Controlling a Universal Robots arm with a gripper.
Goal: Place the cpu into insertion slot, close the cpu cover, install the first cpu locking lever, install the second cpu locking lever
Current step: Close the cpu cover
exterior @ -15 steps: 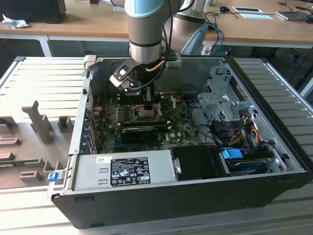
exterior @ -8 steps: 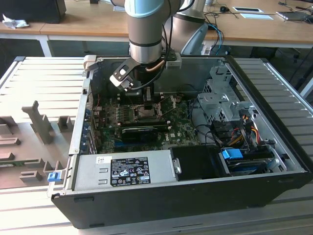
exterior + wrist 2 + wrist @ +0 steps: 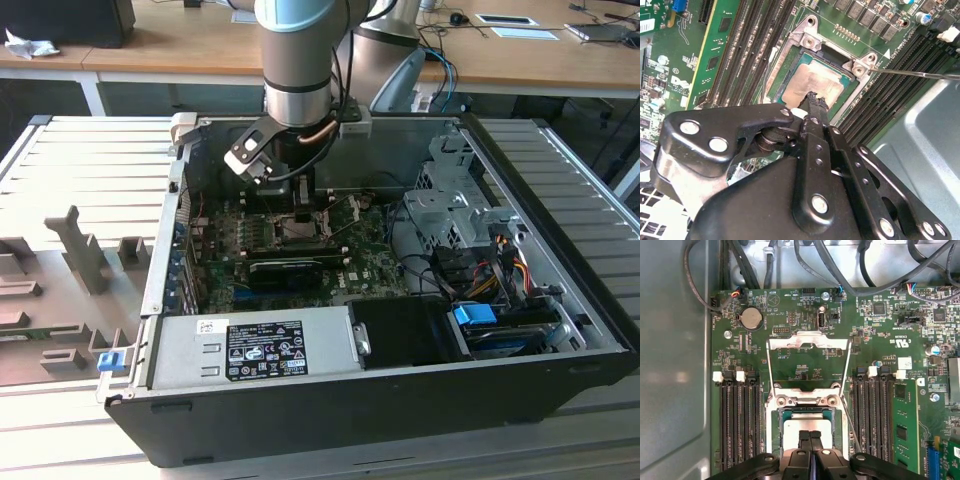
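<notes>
The cpu [image 3: 792, 427] lies flat in the socket on the green motherboard [image 3: 880, 340], its silver top [image 3: 815, 80] showing in both wrist views. My gripper [image 3: 810, 434] hangs straight over it, fingers shut together, and their tips [image 3: 816, 100] rest on or just above the chip's top. The cpu cover [image 3: 807, 342], a thin silver frame, is swung open and stands raised above the board beyond the socket. A thin wire locking lever [image 3: 920, 75] sticks out free beside the socket [image 3: 852, 425]. In the exterior view the gripper [image 3: 290, 205] is low inside the open computer case.
Black memory slots [image 3: 737, 425] flank the socket on both sides. A green card [image 3: 902, 430] stands nearby. Cables [image 3: 850, 270] run along the case wall. The power supply [image 3: 255, 350], drive cage [image 3: 455, 200] and case walls [image 3: 380, 400] enclose the arm.
</notes>
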